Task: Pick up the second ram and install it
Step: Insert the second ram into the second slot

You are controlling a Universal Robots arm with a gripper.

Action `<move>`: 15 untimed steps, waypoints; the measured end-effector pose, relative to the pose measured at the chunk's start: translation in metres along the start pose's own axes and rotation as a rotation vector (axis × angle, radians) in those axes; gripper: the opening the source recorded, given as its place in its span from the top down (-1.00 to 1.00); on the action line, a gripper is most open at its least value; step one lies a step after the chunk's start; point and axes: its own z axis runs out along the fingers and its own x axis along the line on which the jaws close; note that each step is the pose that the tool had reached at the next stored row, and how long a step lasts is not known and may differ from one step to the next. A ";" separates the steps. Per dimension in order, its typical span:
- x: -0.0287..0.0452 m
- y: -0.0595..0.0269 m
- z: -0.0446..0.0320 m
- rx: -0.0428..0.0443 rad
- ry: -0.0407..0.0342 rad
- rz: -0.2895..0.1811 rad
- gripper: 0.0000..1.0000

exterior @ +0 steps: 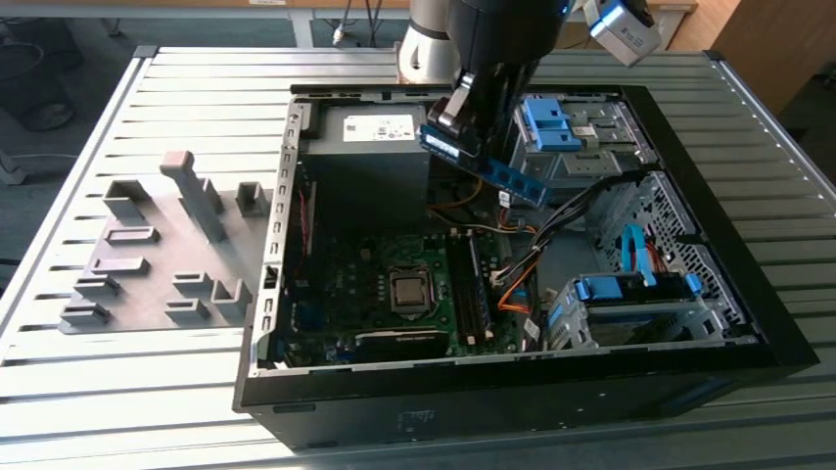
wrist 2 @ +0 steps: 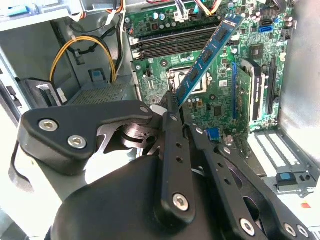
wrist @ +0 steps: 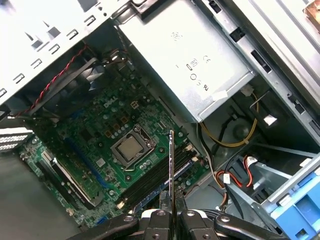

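Black linkage bars of the gripper (wrist 2: 172, 107) fill the foreground in the second wrist view, its two fingers pressed together partway along the second ram (wrist 2: 207, 54). One such board is held; it juts out from the fingertips at a slant, one end above the motherboard (wrist 2: 220, 107). In the first wrist view the second ram (wrist: 171, 172) appears edge-on as a thin vertical line rising from the closed gripper (wrist: 170, 212), at an angle to the memory slots (wrist: 150, 182) beside the processor socket (wrist: 131, 148).

In the exterior view the gripper (exterior: 451, 132) hangs over the open computer case (exterior: 510, 392), holding the second ram (exterior: 516, 178) in the air above the motherboard (exterior: 392, 294), just beside the single grey power supply (exterior: 368, 157). Two blue-fronted drive cages sit in the case: one (exterior: 555, 127) near the gripper, another (exterior: 633, 294) further toward the case's front edge. Loose cables (exterior: 523, 264) cross between them, close under the held board.

Outside the case, on the exterior view's left, one grey fixture plate (exterior: 157, 259) with several upright blocks lies on the slatted table (exterior: 117, 372), well apart from the gripper.
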 end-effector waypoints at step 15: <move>0.0000 0.0000 0.0008 0.0029 -0.0030 0.145 0.73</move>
